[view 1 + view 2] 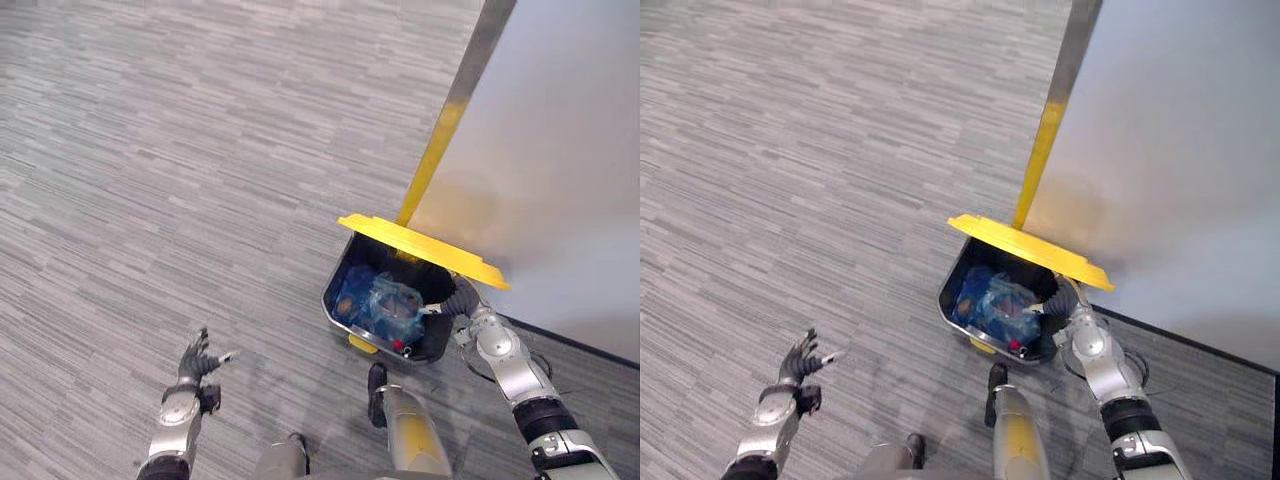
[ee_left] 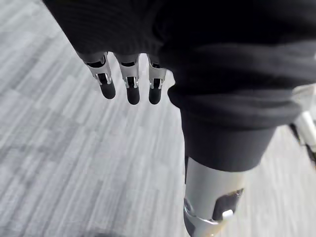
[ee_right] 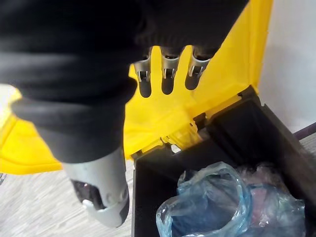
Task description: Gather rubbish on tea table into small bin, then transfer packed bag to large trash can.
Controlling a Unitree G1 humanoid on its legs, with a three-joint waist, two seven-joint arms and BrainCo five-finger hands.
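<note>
A dark large trash can (image 1: 338, 300) stands on the floor by the wall with its yellow lid (image 1: 420, 248) raised. A blue translucent packed bag (image 1: 392, 306) lies inside it, its knotted top (image 3: 217, 197) loose and free of any hand. My right hand (image 1: 460, 298) hovers at the can's near right rim, just above the bag, its fingers (image 3: 168, 84) straight and holding nothing. Low on the left, my left hand (image 1: 197, 360) hangs over the carpet with fingers (image 2: 131, 86) spread and nothing in it.
A pale wall (image 1: 560, 150) rises right behind the can, with a grey and yellow corner strip (image 1: 440, 140) running up it. A yellow pedal (image 1: 362, 344) sticks out at the can's front. Grey striped carpet (image 1: 180, 180) spreads to the left.
</note>
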